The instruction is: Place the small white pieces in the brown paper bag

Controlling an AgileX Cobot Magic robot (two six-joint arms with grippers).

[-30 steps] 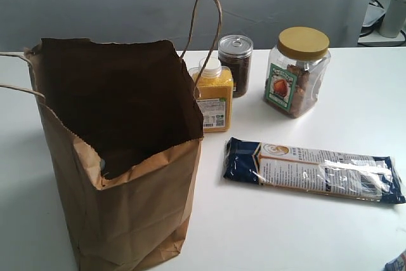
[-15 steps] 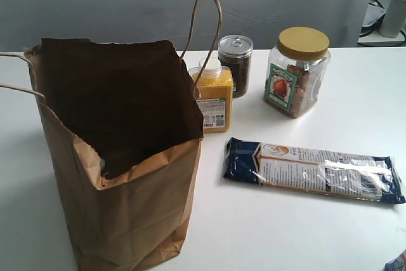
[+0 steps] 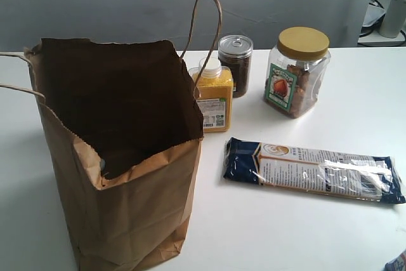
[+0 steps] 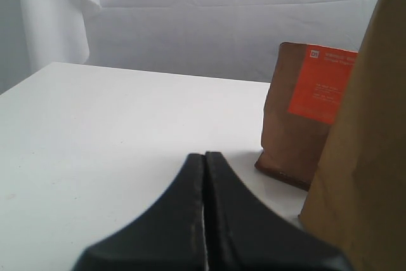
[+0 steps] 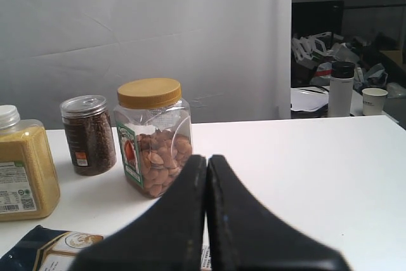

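Brown paper bag (image 3: 127, 220) stands upright, mouth open, on the left of the white table (image 3: 304, 233), with the yellow-grain bottle (image 3: 214, 96) just beside it and the flat packet (image 3: 314, 169) apart to the right. Left gripper (image 4: 204, 182) is low beside the bag, fingers pressed together on nothing. Right gripper (image 5: 206, 182) is likewise closed and empty, facing the nut jar (image 5: 155, 138).

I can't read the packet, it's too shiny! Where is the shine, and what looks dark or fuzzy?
Exterior view: white glare streaks cross the packet; the bag is deep shadow inside. Left wrist view: the shut left hand is dark and fuzzy, up close. Right wrist view: the right hand is fuzzy too, the nut jar behind it sharp.
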